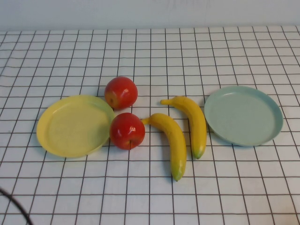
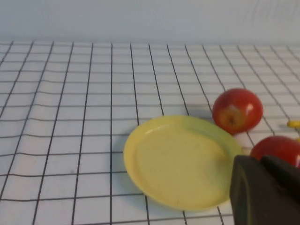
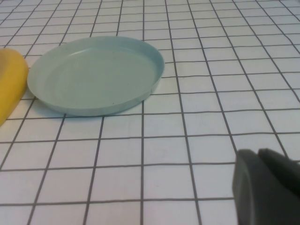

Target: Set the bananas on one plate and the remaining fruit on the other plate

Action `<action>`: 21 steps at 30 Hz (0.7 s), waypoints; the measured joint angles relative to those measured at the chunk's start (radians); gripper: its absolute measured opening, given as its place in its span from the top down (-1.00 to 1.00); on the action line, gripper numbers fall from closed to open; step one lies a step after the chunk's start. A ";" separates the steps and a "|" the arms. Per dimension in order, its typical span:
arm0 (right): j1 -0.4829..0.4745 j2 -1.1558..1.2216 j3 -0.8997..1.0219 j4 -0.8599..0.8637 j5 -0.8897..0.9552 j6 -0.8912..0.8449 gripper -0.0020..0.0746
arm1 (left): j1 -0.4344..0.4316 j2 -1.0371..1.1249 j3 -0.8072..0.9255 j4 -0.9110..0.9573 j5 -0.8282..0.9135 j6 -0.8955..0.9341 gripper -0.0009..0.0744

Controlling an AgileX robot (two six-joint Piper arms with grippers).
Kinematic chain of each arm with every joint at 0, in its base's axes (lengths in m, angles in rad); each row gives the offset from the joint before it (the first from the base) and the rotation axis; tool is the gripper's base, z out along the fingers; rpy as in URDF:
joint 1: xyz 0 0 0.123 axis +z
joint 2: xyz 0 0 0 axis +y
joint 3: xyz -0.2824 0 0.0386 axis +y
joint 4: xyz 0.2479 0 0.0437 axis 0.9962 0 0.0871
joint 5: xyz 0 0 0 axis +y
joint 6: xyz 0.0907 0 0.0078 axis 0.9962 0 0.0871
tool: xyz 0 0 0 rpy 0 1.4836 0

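Gridded table (image 1: 154,51): apples (image 1: 127,131) beside yellow plate (image 1: 70,126), bananas (image 1: 174,143) centre, blue-green plate (image 1: 243,115) right. Left gripper (image 2: 265,192), right gripper (image 3: 267,187) low over table; fingers closed on both.

My left gripper (image 2: 269,192) and right gripper (image 3: 269,187) look like matt dark plastic. The apples (image 1: 127,130) and bananas (image 1: 174,143) shine glossy; both plates (image 1: 72,125) look smooth, the gridded cloth (image 1: 150,51) matt.
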 joint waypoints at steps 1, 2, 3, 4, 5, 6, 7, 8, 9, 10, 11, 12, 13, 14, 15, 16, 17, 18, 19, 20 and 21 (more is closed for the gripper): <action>0.000 0.000 0.000 0.000 0.000 0.000 0.99 | 0.000 0.059 -0.039 -0.022 0.024 0.038 0.97; 0.000 0.000 0.000 0.000 0.000 0.000 0.99 | 0.000 0.118 -0.075 -0.054 0.048 0.088 0.97; 0.000 0.000 0.000 0.000 0.000 0.000 0.99 | 0.000 0.174 -0.108 -0.091 0.072 0.139 0.97; 0.000 0.000 0.000 0.000 0.000 0.000 0.99 | 0.000 0.226 -0.138 -0.132 0.093 0.190 0.98; 0.000 0.000 0.000 0.000 0.000 0.000 0.99 | 0.000 0.256 -0.155 -0.163 0.102 0.228 0.97; 0.000 0.000 0.000 0.000 0.000 0.000 0.99 | 0.000 0.314 -0.185 -0.202 0.114 0.267 0.97; 0.000 0.000 0.000 0.000 0.000 0.000 0.99 | 0.000 0.361 -0.210 -0.235 0.119 0.296 0.97; 0.000 0.000 0.000 0.000 0.000 0.000 0.99 | 0.000 0.389 -0.229 -0.256 0.121 0.312 0.97; 0.000 0.000 0.000 0.000 0.000 0.000 0.99 | -0.007 0.444 -0.254 -0.275 0.121 0.330 0.98; 0.000 0.000 0.000 0.000 0.000 0.000 0.99 | -0.019 0.491 -0.278 -0.277 0.121 0.336 0.97; 0.000 0.000 0.000 0.000 0.000 0.000 0.99 | -0.036 0.528 -0.302 -0.277 0.121 0.341 0.97; 0.000 0.000 0.000 0.000 0.000 0.000 0.99 | -0.057 0.572 -0.325 -0.270 0.121 0.345 0.97; 0.000 0.000 0.000 0.000 0.000 0.000 0.99 | -0.080 0.615 -0.347 -0.258 0.125 0.347 0.96; 0.000 0.000 0.000 0.000 0.000 0.000 0.99 | -0.095 0.649 -0.361 -0.249 0.127 0.347 0.94; 0.000 0.000 0.000 0.000 0.000 0.000 0.99 | -0.123 0.700 -0.390 -0.231 0.136 0.347 0.87; 0.000 0.000 0.000 0.000 0.000 0.000 0.99 | -0.145 0.743 -0.415 -0.218 0.145 0.347 0.77; 0.000 0.000 0.000 0.000 0.000 0.000 0.99 | -0.162 0.778 -0.433 -0.205 0.151 0.347 0.67; 0.000 0.000 0.000 0.000 0.000 0.000 0.99 | -0.184 0.820 -0.455 -0.193 0.158 0.347 0.49; 0.000 0.000 0.000 0.000 0.000 0.000 0.99 | -0.204 0.862 -0.475 -0.186 0.163 0.347 0.27; 0.000 0.000 0.000 0.000 0.000 0.000 0.99 | -0.224 0.894 -0.490 -0.183 0.165 0.347 0.02; 0.000 0.000 0.000 0.000 0.000 0.000 0.99 | -0.243 0.933 -0.508 -0.178 0.170 0.347 -0.25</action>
